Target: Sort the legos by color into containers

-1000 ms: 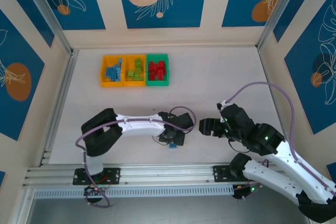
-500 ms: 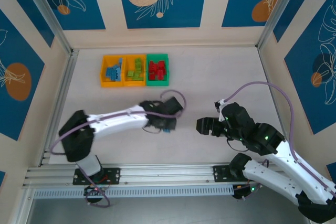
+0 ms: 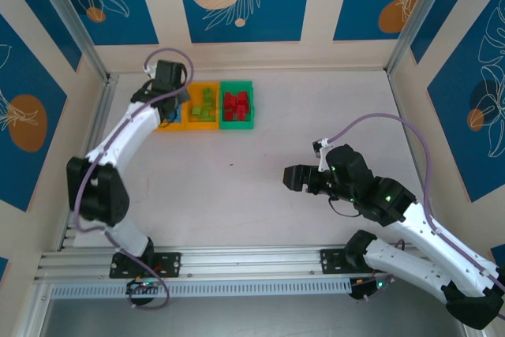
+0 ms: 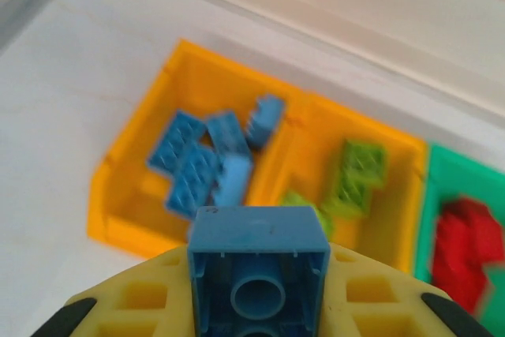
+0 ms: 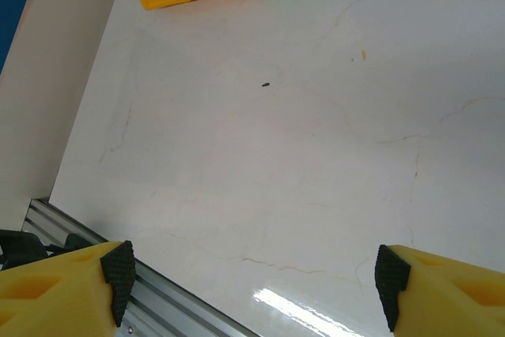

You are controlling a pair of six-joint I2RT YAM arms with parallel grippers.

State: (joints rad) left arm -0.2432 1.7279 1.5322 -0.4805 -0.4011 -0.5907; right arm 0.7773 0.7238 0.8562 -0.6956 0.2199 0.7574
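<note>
Swung from centre to upper left, left gripper (image 4: pixel 259 304) clasps a blue brick (image 4: pixel 259 258) over the bins (image 4: pixel 126 195); right gripper (image 5: pixel 252 278) gapes.

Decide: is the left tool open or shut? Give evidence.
Shut: the left tool clamps the blue brick between its yellow fingers.

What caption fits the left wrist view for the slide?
Left gripper shut on a blue lego over the orange-yellow bin of blue bricks.

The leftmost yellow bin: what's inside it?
Several blue legos lie piled in the leftmost yellow bin. Its near right corner is covered by the blue brick pinched in the left gripper.
</note>
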